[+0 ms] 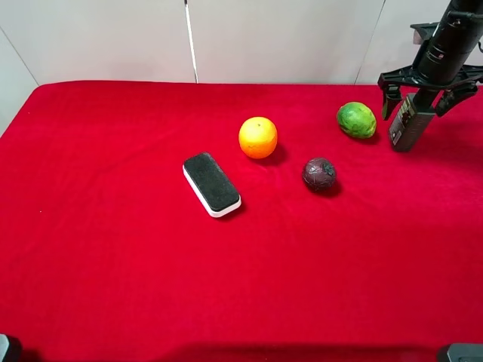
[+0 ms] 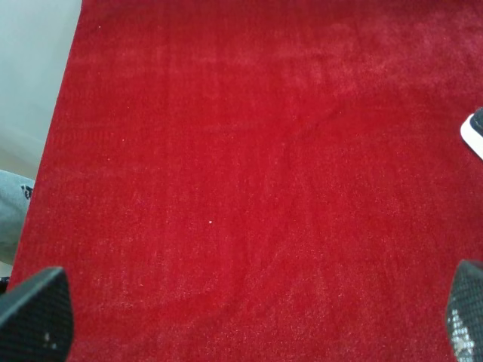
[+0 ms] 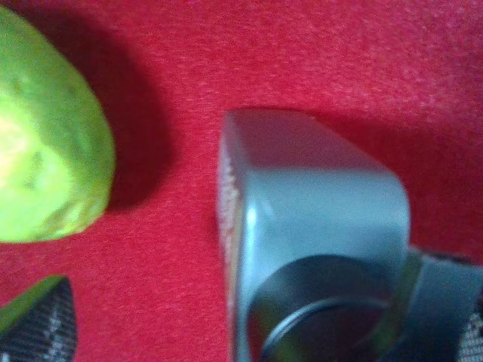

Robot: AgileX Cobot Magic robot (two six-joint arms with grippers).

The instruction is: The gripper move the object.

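Observation:
The dark grey bottle [image 1: 408,124] with a black cap stands upright on the red cloth at the far right, just right of a green fruit [image 1: 356,119]. My right gripper [image 1: 420,102] hangs over it, open, with its fingers on either side of the bottle top. In the right wrist view the bottle [image 3: 317,211] fills the middle. One finger [image 3: 445,302] lies against its side and the other finger [image 3: 38,328] is well apart, by the green fruit [image 3: 45,136]. My left gripper [image 2: 249,317] is open and empty over bare cloth.
An orange [image 1: 258,137], a dark purple round fruit [image 1: 319,173] and a flat black-and-white eraser [image 1: 211,183] lie mid-table. The eraser's corner shows in the left wrist view [image 2: 475,132]. A white wall stands behind the red table [image 1: 113,264].

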